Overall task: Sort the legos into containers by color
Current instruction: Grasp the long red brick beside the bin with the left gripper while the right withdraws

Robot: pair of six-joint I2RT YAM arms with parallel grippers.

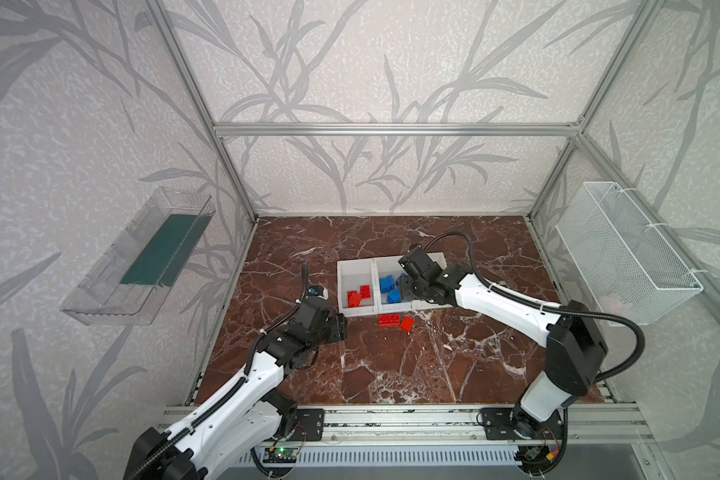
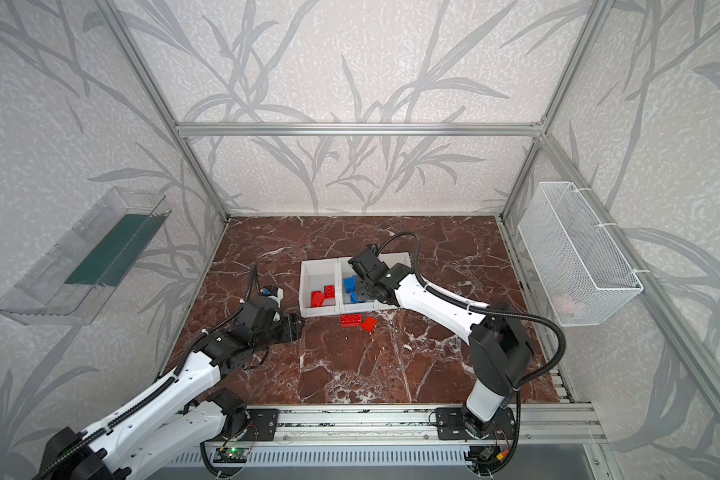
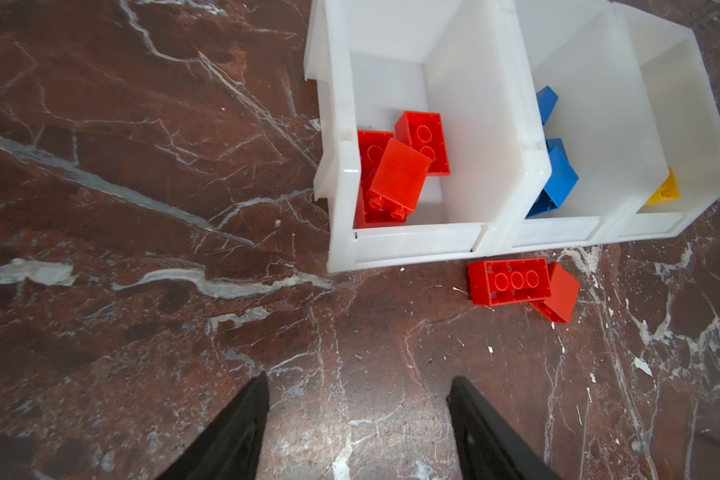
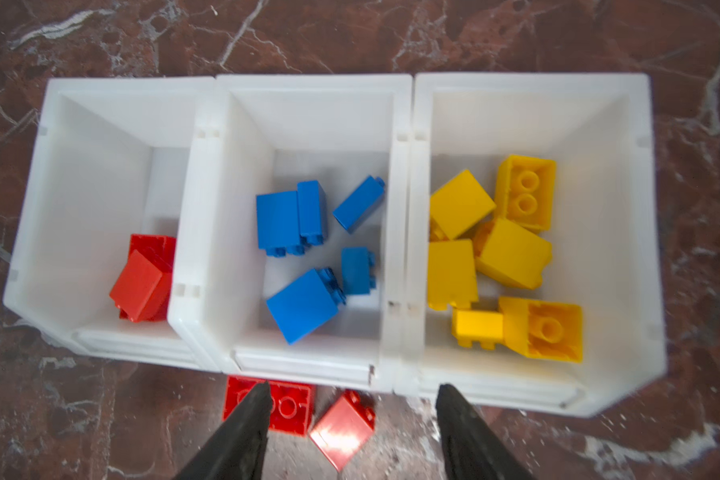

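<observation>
Two red legos (image 3: 510,282) lie side by side on your table (image 3: 142,208), just in front of the white bins (image 3: 412,245); the rest sit sorted red, blue, yellow. Your right pincer (image 4: 353,385) hangs spread and empty over the bins; your left pincer (image 3: 358,378), spread too, hovers over the table near them. A wire basket (image 1: 624,253) hangs well apart.

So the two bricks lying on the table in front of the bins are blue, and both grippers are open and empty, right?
No, those two bricks are red, not blue; the left wrist view shows them on the table in front of the bins. Both the left gripper and the right gripper are open and empty.
</observation>
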